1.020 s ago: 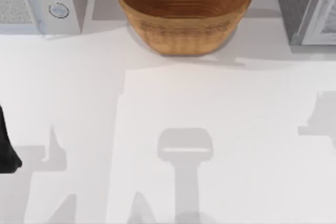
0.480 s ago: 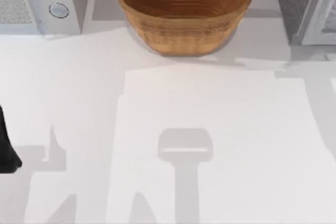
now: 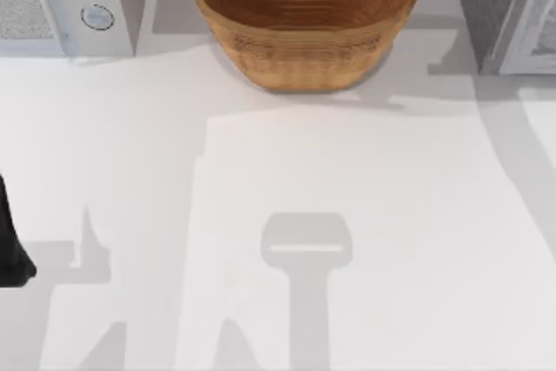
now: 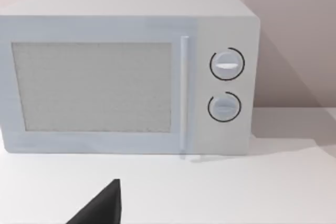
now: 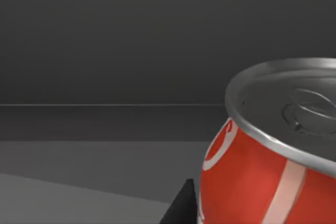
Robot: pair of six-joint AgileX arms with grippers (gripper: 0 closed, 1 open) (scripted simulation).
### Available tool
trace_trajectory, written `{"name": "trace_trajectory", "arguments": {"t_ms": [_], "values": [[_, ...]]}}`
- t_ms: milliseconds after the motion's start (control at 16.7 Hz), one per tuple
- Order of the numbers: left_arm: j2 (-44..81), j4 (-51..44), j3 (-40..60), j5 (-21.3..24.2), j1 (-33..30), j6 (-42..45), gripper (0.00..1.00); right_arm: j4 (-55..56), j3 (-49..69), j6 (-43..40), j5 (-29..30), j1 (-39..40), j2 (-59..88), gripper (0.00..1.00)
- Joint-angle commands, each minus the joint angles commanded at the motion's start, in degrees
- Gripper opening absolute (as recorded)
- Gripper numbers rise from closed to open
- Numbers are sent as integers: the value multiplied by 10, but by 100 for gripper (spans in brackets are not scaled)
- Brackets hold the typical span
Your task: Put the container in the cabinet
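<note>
The container [image 5: 262,182], a red can with white marks and a silver top, looms close in the right wrist view. My right gripper [image 5: 247,217] is shut on it, with one black finger [image 5: 182,207] showing beside the can. Behind it lies the dark grey inside of the cabinet [image 5: 105,51]. From above, the cabinet [image 3: 508,15] stands at the table's back right corner. My left arm [image 3: 10,241] is parked at the table's left edge, and one dark fingertip [image 4: 102,207] of its gripper points toward the microwave.
A large woven brown basket bowl [image 3: 304,19] sits at the back middle of the table. A white microwave [image 3: 65,2] with two dials stands at the back left, its door [image 4: 94,87] closed. The white tabletop [image 3: 347,197] carries only arm shadows.
The shadow at the table's right side has spread and shifted back toward the cabinet. The left arm, basket and microwave have not moved.
</note>
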Motion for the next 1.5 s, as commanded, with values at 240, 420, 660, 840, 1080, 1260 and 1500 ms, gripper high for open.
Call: {"name": "trace_trajectory", "arguments": {"t_ms": [240, 420, 660, 840, 1080, 1260, 1500], "values": [[0, 0, 0, 0, 0, 0, 100, -9, 36, 0, 4, 4, 26, 0], [0, 0, 0, 0, 0, 0, 100, -9, 36, 0, 4, 4, 26, 0], [0, 0, 0, 0, 0, 0, 100, -8, 52, 3, 3, 0, 32, 0], [0, 0, 0, 0, 0, 0, 100, -18, 110, 4, 0, -3, 69, 0], [0, 0, 0, 0, 0, 0, 100, -49, 223, 2, -7, -11, 156, 0], [0, 0, 0, 0, 0, 0, 100, -78, 319, 1, -14, -19, 234, 0], [0, 0, 0, 0, 0, 0, 100, -115, 448, 2, -24, -30, 336, 0]]}}
